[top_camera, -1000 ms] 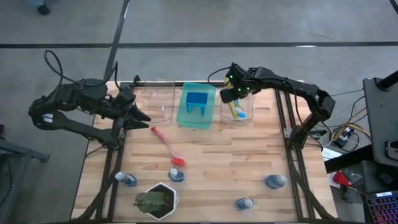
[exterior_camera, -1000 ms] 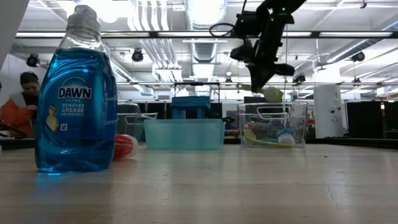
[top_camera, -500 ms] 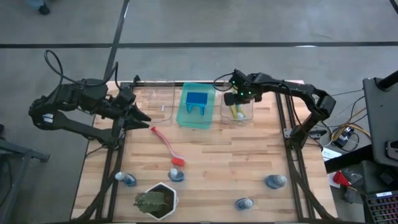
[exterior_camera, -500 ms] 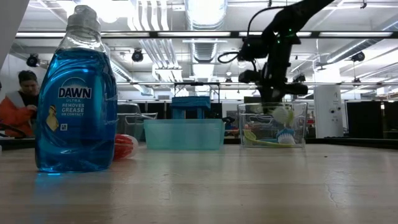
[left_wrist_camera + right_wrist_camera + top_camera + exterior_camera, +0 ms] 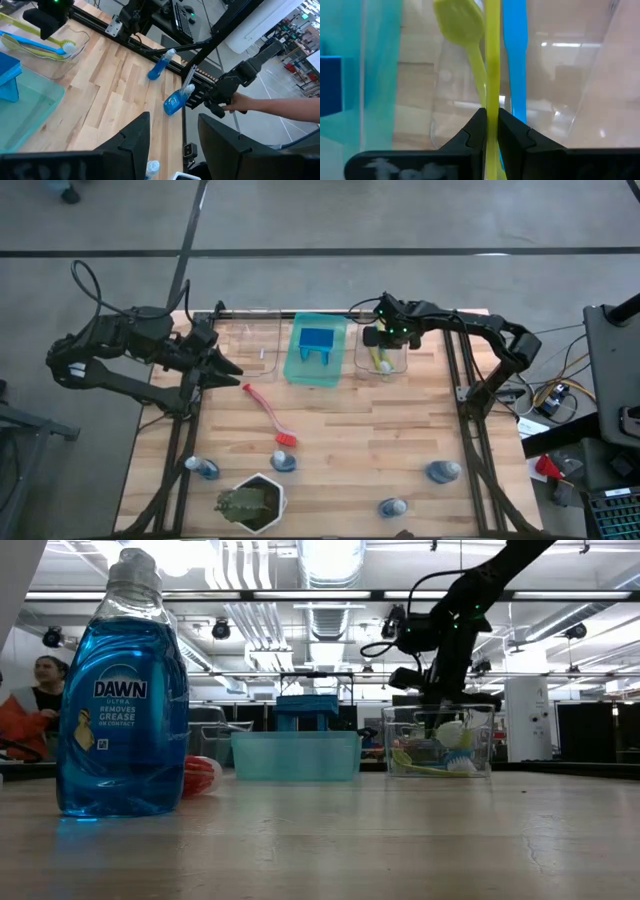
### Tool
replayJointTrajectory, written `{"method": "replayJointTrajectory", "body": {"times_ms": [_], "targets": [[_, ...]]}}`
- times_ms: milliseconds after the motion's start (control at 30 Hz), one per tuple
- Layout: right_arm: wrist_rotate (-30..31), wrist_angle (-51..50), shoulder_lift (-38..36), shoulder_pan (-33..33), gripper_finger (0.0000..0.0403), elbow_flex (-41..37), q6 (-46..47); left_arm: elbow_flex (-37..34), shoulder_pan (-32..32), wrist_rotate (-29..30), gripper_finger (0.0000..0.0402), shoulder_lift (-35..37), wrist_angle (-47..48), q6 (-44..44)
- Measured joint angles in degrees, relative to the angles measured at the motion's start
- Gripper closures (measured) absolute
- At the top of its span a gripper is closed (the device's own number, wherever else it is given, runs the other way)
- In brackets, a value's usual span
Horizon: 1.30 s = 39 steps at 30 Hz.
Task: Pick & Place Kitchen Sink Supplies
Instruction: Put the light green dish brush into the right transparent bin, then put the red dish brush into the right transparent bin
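Right hand pinches a yellow-green brush over the clear bin on the wooden table.

Grey concrete floor — bright ceiling lights (ducts overhead) — wooden table.

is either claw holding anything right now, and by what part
The right claw pinches a yellow-green dish brush by its thin handle, over the clear bin. The left claw holds nothing.

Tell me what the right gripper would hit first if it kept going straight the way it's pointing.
Probably the blue brush lying in the clear bin; the right gripper, jaws shut on a yellow-green brush, points down into it. Depth is unclear.
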<state>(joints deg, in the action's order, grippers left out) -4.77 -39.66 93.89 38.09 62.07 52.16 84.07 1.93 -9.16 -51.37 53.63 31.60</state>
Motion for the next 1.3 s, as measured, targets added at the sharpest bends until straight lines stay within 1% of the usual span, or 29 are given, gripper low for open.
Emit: {"method": "replayJointTrajectory", "body": {"times_ms": [433,867,1000,1100,1300], "targets": [[0.1,1.7,0.0,0.6,0.0369,-0.6,0.6,0.0,0.0,0.0,0.0243,0.0,0.0,0.2],[0.1,1.8,0.0,0.6,0.0368,-0.5,-2.2,0.0,0.0,0.0,0.0243,0.0,0.0,0.1],[-2.0,2.4,-0.2,0.6,0.0354,-0.4,-2.9,0.0,0.0,0.0,0.0243,-0.1,0.0,-0.2],[-2.3,2.5,-0.9,0.5,0.0340,0.7,-4.9,0.0,0.0,0.0,0.0243,-0.2,0.0,-0.1],[-3.0,2.1,-0.9,1.3,0.0297,1.5,-4.5,0.0,0.0,0.0,0.0243,-0.2,0.0,-0.1]]}}
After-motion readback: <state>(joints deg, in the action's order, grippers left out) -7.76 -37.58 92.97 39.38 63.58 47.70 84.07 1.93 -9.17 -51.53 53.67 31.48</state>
